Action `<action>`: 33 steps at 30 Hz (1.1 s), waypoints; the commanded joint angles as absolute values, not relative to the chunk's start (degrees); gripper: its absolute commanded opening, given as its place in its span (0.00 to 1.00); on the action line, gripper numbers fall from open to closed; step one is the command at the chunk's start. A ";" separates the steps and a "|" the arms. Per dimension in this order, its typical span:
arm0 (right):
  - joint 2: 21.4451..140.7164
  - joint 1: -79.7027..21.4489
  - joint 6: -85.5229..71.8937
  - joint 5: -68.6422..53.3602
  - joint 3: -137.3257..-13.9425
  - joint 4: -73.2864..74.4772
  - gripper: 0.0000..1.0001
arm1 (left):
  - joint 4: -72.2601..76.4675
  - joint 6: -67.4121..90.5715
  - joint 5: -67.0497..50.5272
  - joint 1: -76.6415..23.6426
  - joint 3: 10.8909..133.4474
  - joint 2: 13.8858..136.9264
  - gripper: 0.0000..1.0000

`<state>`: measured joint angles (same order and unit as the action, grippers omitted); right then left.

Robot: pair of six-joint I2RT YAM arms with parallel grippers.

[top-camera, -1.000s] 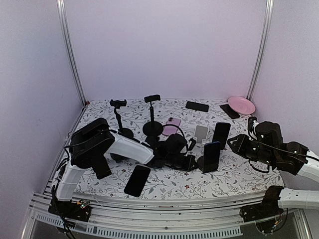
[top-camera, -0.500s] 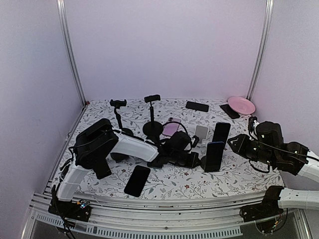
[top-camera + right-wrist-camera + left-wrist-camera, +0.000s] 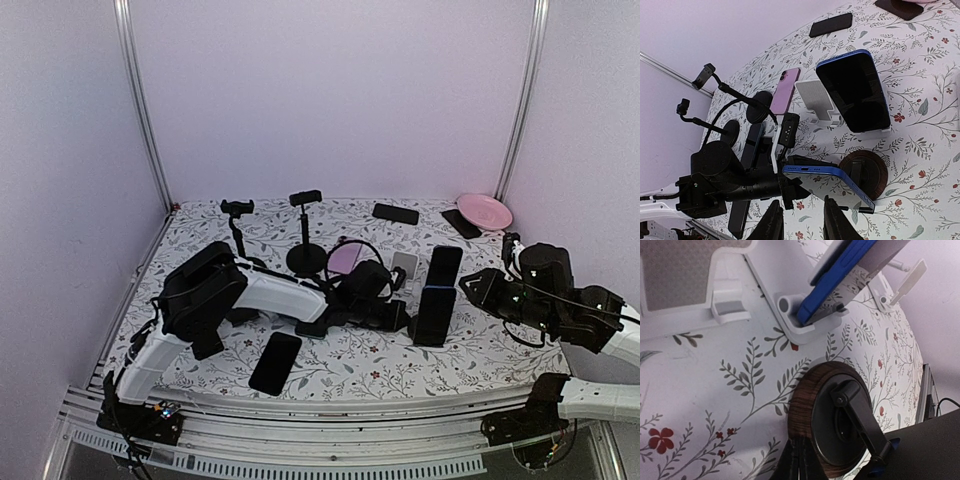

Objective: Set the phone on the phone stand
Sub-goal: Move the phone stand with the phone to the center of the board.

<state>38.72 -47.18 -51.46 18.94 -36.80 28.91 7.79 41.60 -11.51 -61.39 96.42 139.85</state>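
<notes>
A blue phone (image 3: pixel 815 170) (image 3: pixel 436 313) leans on a phone stand with a round wooden base (image 3: pixel 876 176) (image 3: pixel 801 410) at mid-table. My left gripper (image 3: pixel 799 461) (image 3: pixel 398 318) is shut and holds nothing. Its tips press against the left rim of that base. My right gripper (image 3: pixel 802 223) (image 3: pixel 474 289) hovers just right of the stand. Its fingers are open with only tablecloth between them.
Behind the stand, another blue phone (image 3: pixel 854 91) rests on a white stand (image 3: pixel 790 315), next to an empty white stand (image 3: pixel 814 98) and a pink phone (image 3: pixel 785 90). Two tall clamp stands (image 3: pixel 305 235) are at the back left. A black phone (image 3: pixel 275 362) lies near the front. A pink plate (image 3: pixel 484 210) is far right.
My left arm has slid to the right, and the wooden-based stand with the blue phone has shifted right along with it. The right arm has barely moved.
</notes>
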 commanded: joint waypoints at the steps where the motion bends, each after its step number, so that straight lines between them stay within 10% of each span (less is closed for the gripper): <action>1: 37.72 -46.95 -50.54 19.66 -38.70 29.61 0.27 | 3.43 41.24 -13.45 -64.14 97.10 143.51 0.00; 25: 37.88 -46.99 -49.87 18.17 -39.39 29.06 0.27 | 0.95 40.10 -11.49 -64.79 98.67 139.93 0.00; 33: 39.04 -46.94 -47.62 17.36 -40.56 27.61 0.44 | 1.69 36.98 -8.24 -61.80 89.72 127.45 0.00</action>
